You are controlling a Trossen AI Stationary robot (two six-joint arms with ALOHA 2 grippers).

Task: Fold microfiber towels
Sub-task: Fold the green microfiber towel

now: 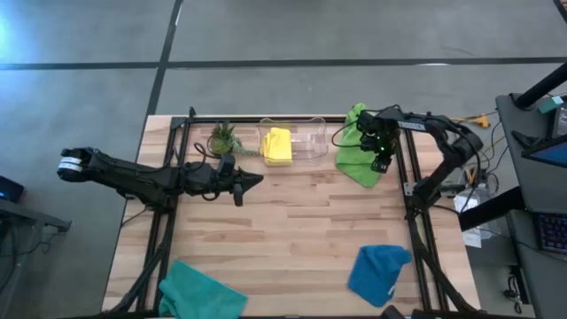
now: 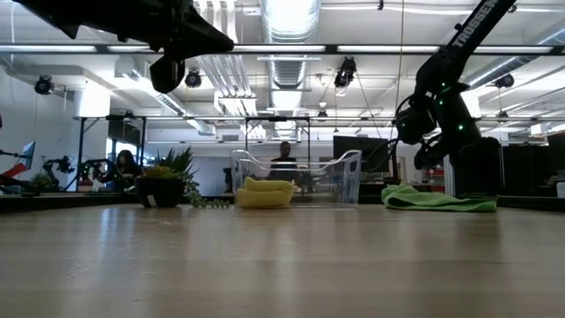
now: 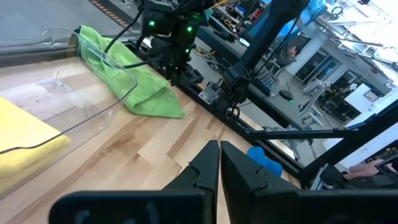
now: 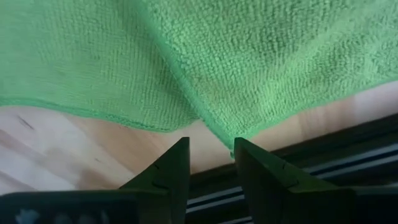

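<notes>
high view, near edge first: teal towel lies crumpled at the near left of the table, blue towel crumpled at the near right. both unfolded, well apart from either arm.

mid table: left gripper hangs above bare wood, fingers pressed together with nothing between them (left wrist view shows the two tips meeting). waiting arm.

far edge: potted plant at the left, then the clear bin with the yellow towel folded inside it. just beside the bin on the right, the lime green towel lies rumpled, reaching the table's right rail.

right gripper is over the green towel's rail-side edge. right wrist view: fingers parted, a pointed corner or fold of the cloth hanging just at the gap between the tips. cannot tell whether the fingers touch the cloth; no pinch visible.

judgement: step in hand is picking up the green towel by a corner to start its fold. yellow looks done; teal and blue remain.

next move calls for: closing on that corner cleanly, one layer only, staying clear of the rail, then lifting to spread the cloth flat on open wood.
</notes>
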